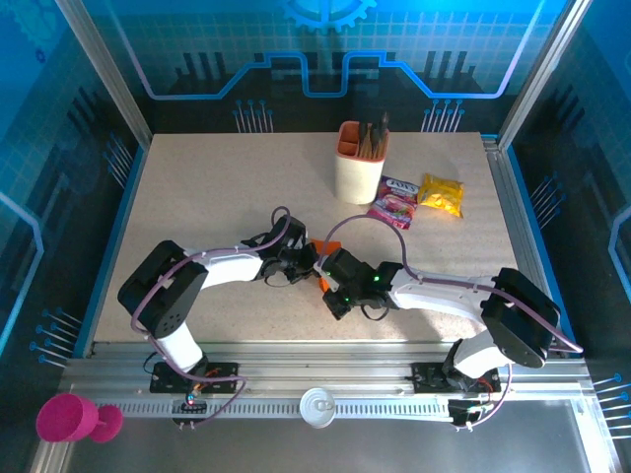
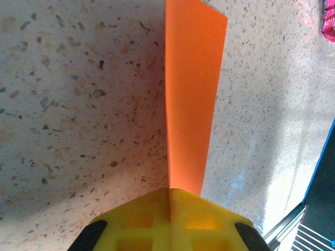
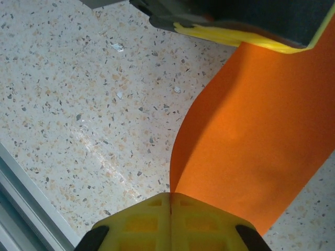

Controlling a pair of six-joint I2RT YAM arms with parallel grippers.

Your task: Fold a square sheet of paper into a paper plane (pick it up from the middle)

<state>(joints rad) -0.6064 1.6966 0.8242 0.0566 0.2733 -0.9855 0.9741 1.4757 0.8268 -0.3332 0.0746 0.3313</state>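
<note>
On the orange sheet (image 2: 191,104), left hand (image 2: 170,194) and right hand (image 3: 171,198) clenched; cup (image 1: 359,168) and snack packets (image 1: 416,197) beyond.

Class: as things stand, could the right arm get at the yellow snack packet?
Probably not straight away. The right gripper is shut on the orange paper, which the left gripper also clamps. The table toward the yellow snack packet looks mostly bare, so only that grip holds it back.

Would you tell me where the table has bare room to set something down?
Widest: the table at far left, beside the pen cup. Smaller: the middle of its near edge. Crowded: the centre, where the left gripper and right gripper pinch the square sheet of paper, and around the snack packets.
</note>
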